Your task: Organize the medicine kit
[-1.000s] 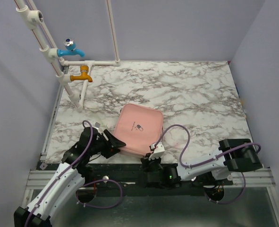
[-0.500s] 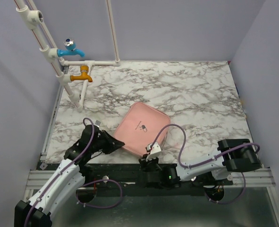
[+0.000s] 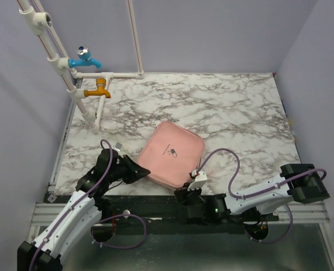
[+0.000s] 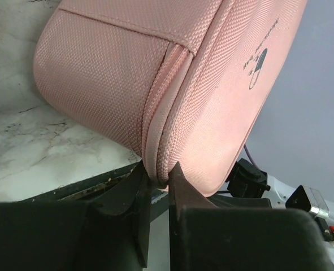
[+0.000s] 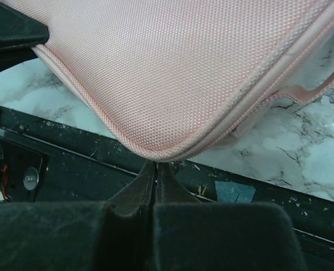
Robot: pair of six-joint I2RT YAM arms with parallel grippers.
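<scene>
Now, on the marble table, the closed pink medicine kit has swung rightward near the front edge, the left gripper pinching its zip seam and the right gripper pressed together under its rim, perhaps on the pull, so unzipping seems next.

Pink med kit, grey-veined wht table

White arms, purple cables, black left hand and right hand.
</scene>
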